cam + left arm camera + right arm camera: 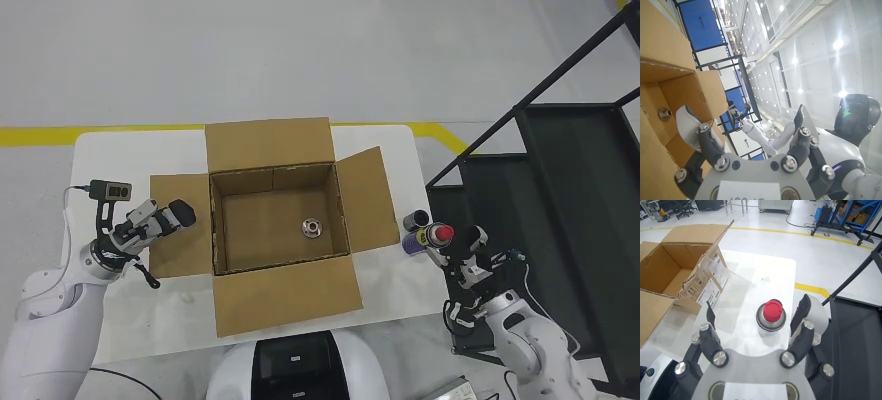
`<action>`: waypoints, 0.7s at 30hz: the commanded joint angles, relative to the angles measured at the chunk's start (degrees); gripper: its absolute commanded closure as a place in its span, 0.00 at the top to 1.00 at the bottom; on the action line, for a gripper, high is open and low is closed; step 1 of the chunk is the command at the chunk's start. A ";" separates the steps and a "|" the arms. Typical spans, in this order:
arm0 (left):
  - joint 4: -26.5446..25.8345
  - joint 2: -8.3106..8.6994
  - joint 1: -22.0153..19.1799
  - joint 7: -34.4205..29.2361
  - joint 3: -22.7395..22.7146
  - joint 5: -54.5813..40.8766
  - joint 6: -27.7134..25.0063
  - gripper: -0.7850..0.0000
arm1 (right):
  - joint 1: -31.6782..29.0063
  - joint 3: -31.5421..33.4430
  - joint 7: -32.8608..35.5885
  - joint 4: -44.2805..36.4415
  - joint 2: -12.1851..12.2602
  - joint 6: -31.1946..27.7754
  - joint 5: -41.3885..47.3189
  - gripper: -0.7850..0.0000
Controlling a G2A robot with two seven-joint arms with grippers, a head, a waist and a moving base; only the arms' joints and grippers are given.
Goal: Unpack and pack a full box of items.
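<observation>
My right hand is spread wide and empty, hanging over a silver spray can with a red cap. The can stands upright on the white surface, between my two fingers and touching neither. My left hand is also spread and empty, over the side flap of the open brown cardboard box, and a small round metal flange lies on the box floor ahead of it.

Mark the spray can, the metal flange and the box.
spray can [772,313]: right wrist view, on its red cap.
metal flange [311,228]: top view, on its centre hub.
box [262,232]: top view, on its bare floor.
</observation>
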 commanded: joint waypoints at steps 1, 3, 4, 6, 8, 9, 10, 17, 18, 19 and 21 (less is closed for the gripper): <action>0.00 0.00 0.00 0.00 0.00 0.00 0.00 1.00 | 0.00 0.00 0.00 0.00 0.00 0.00 0.00 1.00; 0.00 0.00 0.00 0.00 0.00 0.00 0.00 1.00 | 0.00 0.00 0.00 0.00 0.00 0.00 0.00 1.00; 0.00 0.00 0.00 0.00 0.00 0.00 0.00 1.00 | 0.00 0.00 0.00 0.00 0.00 0.00 0.00 1.00; 0.00 0.00 0.00 0.00 0.00 0.00 0.00 1.00 | 0.00 0.00 0.00 0.00 0.00 0.00 0.00 1.00; 0.00 0.00 0.00 0.00 0.00 0.00 0.00 1.00 | 0.00 0.00 0.00 0.00 0.00 0.00 0.00 1.00; 0.00 0.00 0.00 0.00 0.00 0.00 0.00 1.00 | 0.00 0.00 0.00 0.00 0.00 0.00 0.00 1.00; 0.00 0.00 0.00 0.00 0.00 0.00 0.00 1.00 | 0.00 0.00 0.00 0.00 0.00 0.00 0.00 1.00; 0.00 0.00 0.00 0.00 0.00 0.00 0.00 1.00 | 0.00 0.00 0.00 0.00 0.00 0.00 0.00 1.00; 0.00 0.00 0.00 0.00 0.00 0.00 0.00 1.00 | 0.00 0.00 0.00 0.00 0.00 0.00 0.00 1.00; 0.00 0.00 0.00 0.00 0.00 0.00 0.00 1.00 | 0.00 0.00 0.00 0.00 0.00 0.00 0.00 1.00; 0.00 0.00 0.00 0.00 0.00 0.00 0.00 1.00 | 0.14 0.00 0.16 0.19 -0.02 0.40 0.06 1.00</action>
